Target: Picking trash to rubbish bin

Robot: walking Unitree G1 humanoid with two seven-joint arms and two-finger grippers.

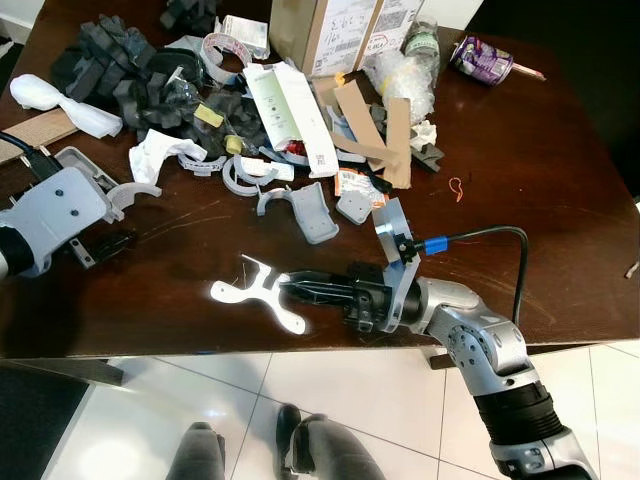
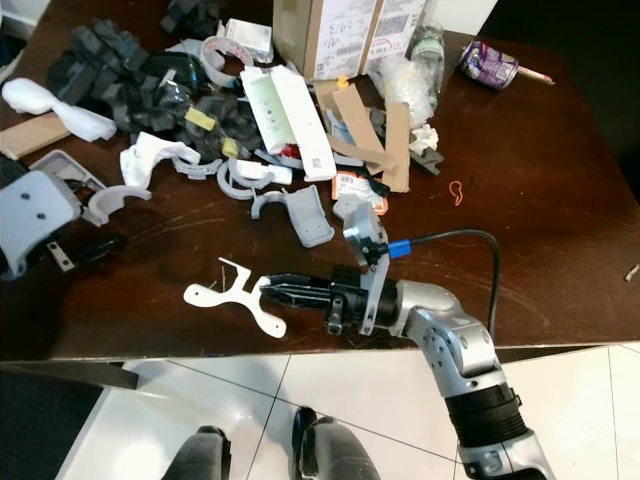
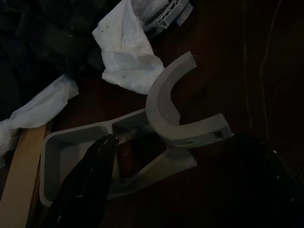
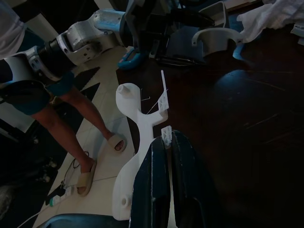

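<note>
A flat white plastic piece (image 1: 255,292) is held up above the table top near the front edge of the dark wooden table (image 1: 540,200). My right gripper (image 1: 286,288) reaches to it from the right; in the right wrist view its fingers (image 4: 154,185) are pressed together on a small tab of the white piece (image 4: 137,114). My left gripper (image 1: 105,243) is at the table's left side, open. Its fingers (image 3: 90,180) hover wide apart over a grey tray (image 3: 71,142) and a curved grey bracket (image 3: 166,114), beside a crumpled white tissue (image 3: 126,57).
The back half of the table holds a heap of trash: black foam (image 1: 110,60), a white carton (image 1: 290,115), cardboard strips (image 1: 375,125), a cardboard box (image 1: 340,30), a purple can (image 1: 480,58). A person's legs (image 4: 80,137) stand on the tiled floor beside the table.
</note>
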